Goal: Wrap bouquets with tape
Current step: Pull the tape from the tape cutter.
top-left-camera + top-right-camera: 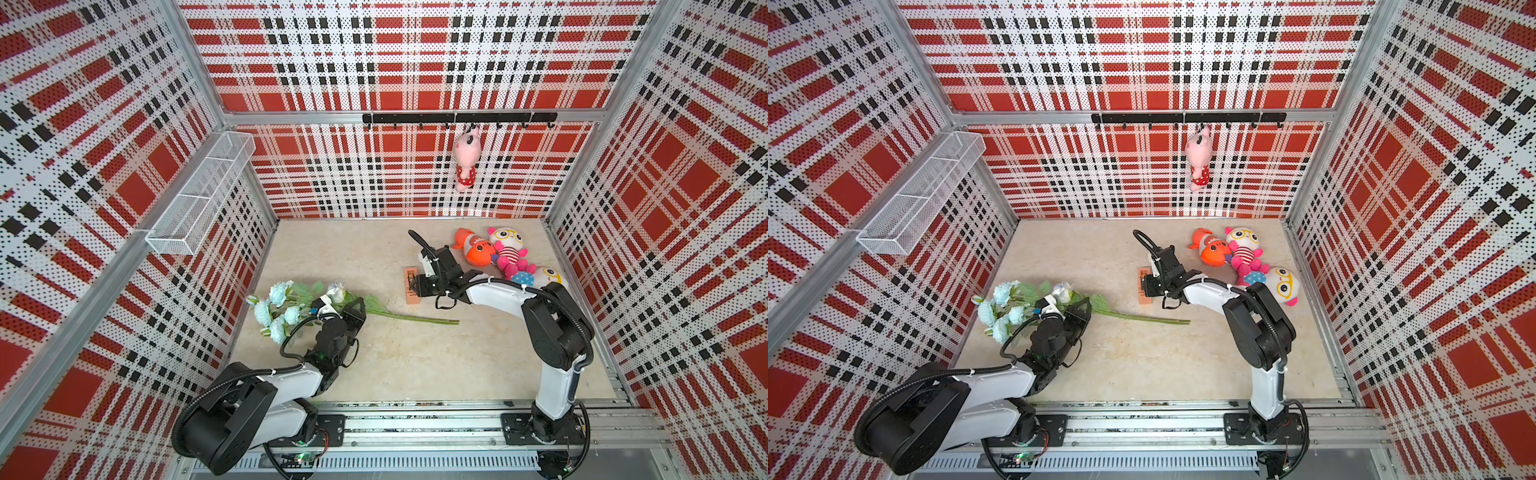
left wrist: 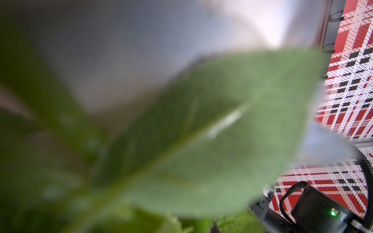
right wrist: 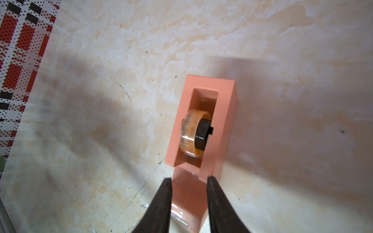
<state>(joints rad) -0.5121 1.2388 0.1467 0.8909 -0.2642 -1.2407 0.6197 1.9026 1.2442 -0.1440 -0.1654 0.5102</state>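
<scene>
Right gripper (image 3: pixel 189 179) has its jaws part-way apart and straddles the low cutter end of the peach tape dispenser (image 3: pixel 222 121), one dark finger (image 3: pixel 165 201) close along each side wall; whether they squeeze it cannot be told. That dispenser sits flat near the middle of the table (image 1: pixel 374 374), its long axis running between the back and front edges, the clear tape roll (image 3: pixel 188 133) upright in its slot. Behind the gripper the wrist tips downward, the white forearm reaches in from the right edge, and the elbow is bent sharply above a base at the front edge. Left gripper (image 1: pixel 356 306) has its jaws together on the bouquet (image 1: pixel 286 311), just where the leaves give way to bare stems (image 1: pixel 415 319). The bouquet is held up near the left edge, long axis roughly parallel to the front edge, pale blue heads toward the left edge and stem ends pointing toward the table's middle, just in front of the dispenser and apart from it. A blurred leaf (image 2: pixel 201 131) fills the left wrist view. The left arm is folded low at the front-left corner, forearm angled toward the back. Plush toys (image 1: pixel 498 253) lie by the back-right corner.
</scene>
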